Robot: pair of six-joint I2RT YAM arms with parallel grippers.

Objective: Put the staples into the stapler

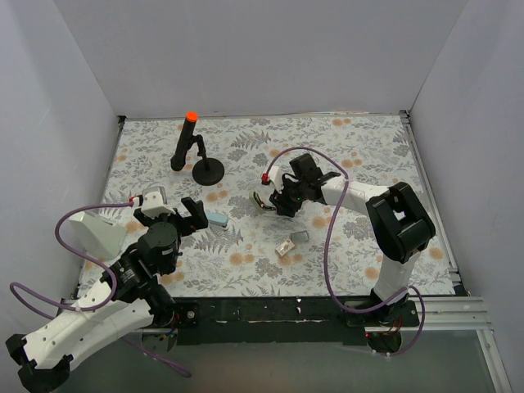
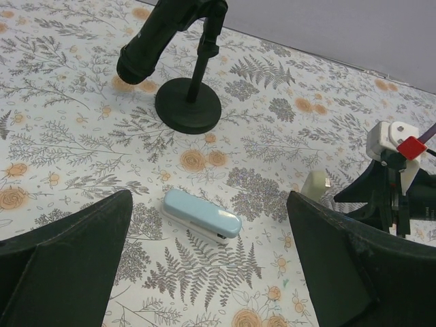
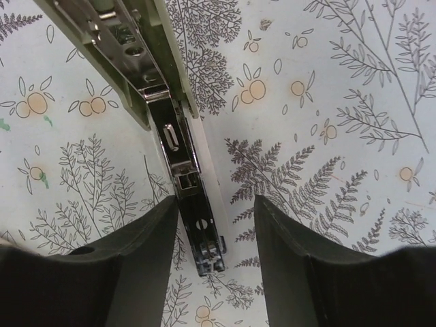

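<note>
- Right gripper: its jaws stand apart and point down at the table; the left finger sits right against the silver rail of the stapler, while a strip of tablecloth shows between the rail and the right finger; it straddles the rail without clamping it.
- The stapler lies opened on the floral table; in the wrist view its olive-green body runs off toward 11 o'clock and the rail's tip ends between the fingers; in the top view it shows as a pale sliver at 9 o'clock of the right gripper.
- The staples lie at about 5 o'clock of that gripper, untouched; their small box is just beside them, at 6 o'clock.
- Left gripper: jaws spread wide, holding nothing, above the cloth; the light blue stapler lies flat ahead of it, at 3 o'clock of the gripper in the top view.
- A black stand with an orange tip is well apart at 12 o'clock of the left gripper.
</note>
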